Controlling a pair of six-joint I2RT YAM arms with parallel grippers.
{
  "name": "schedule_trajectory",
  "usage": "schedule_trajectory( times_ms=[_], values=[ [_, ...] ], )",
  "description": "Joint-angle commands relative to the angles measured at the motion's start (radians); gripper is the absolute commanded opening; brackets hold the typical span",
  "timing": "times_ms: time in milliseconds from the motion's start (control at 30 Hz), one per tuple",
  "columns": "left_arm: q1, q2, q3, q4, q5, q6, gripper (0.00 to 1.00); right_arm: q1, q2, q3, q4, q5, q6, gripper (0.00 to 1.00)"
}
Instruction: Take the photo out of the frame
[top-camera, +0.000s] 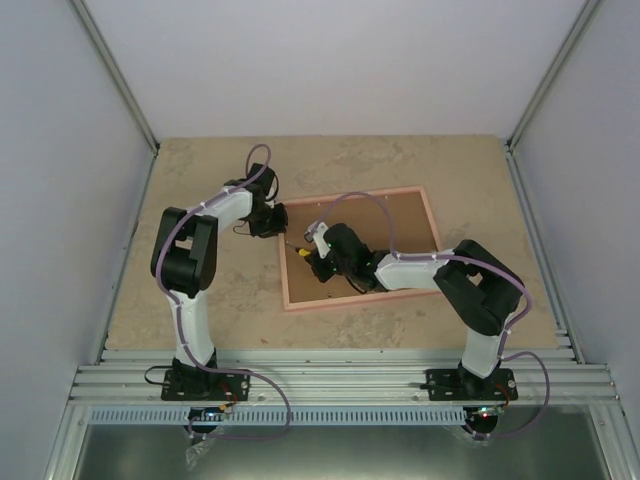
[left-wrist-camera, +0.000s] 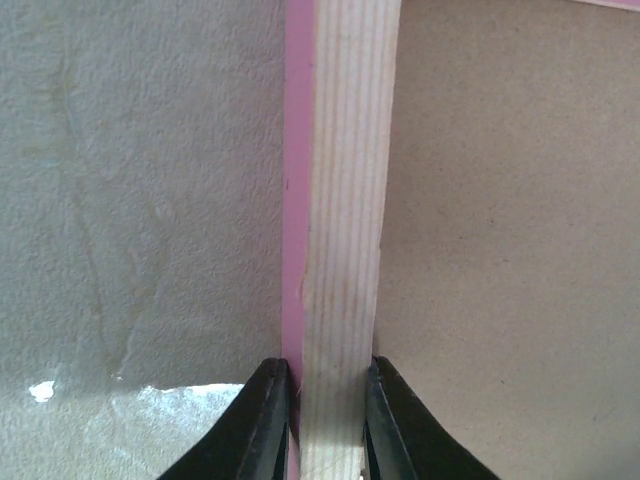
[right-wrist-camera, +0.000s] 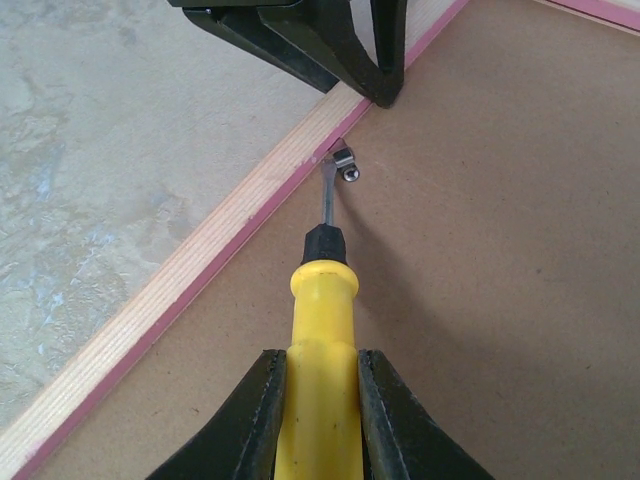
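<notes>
Left end effector (left-wrist-camera: 327, 400) is pinched narrow across the side rail of the frame (left-wrist-camera: 345, 200), one black finger on the pink outer face, the other on the inner side by the board. That looks like a bracing hold, so the frame can't skate while the other arm works. Right end effector (right-wrist-camera: 320, 400) is closed round the yellow handle of a screwdriver (right-wrist-camera: 322, 320), shaft pointing forward like a probe.

Now the layout, big to small. A beige stone-look worktop (top-camera: 200, 170) carries everything. On it the frame lies flat and face down, with the pale wood of the rail and the brown backing board (right-wrist-camera: 500, 260) turned up. So the photo is nowhere in sight; my read is that it sits under that board, shut in. The screwdriver tip is right at a small metal retaining clip (right-wrist-camera: 346, 166), which sits on the board just beside the rail, close to where the left fingers clamp. Whether the blade is under the tab or only touching it, I can't tell.

Judgement call: early going. The board is in place, and the clip has to be turned or levered clear before anything lifts out. Clamping near the clip makes sense, since the force goes in right where the frame is held. The risk is the tip slipping and gouging the board.
</notes>
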Motion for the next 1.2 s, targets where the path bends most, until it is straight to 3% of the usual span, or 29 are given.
schedule_trajectory(
  times_ms=[0,667,1167],
  values=[
    [0.005,0.009,-0.022,-0.029,-0.015,-0.02,0.09,-0.01,-0.031,-0.017,0.013,0.13,0.035,0.0],
    [0.002,-0.003,-0.037,-0.015,0.017,-0.021,0.06,-0.01,0.017,0.019,0.09,0.138,0.058,0.0],
    [0.002,-0.005,-0.034,-0.018,0.014,-0.019,0.06,-0.002,-0.079,-0.057,0.032,-0.05,0.002,0.01]
  ],
)
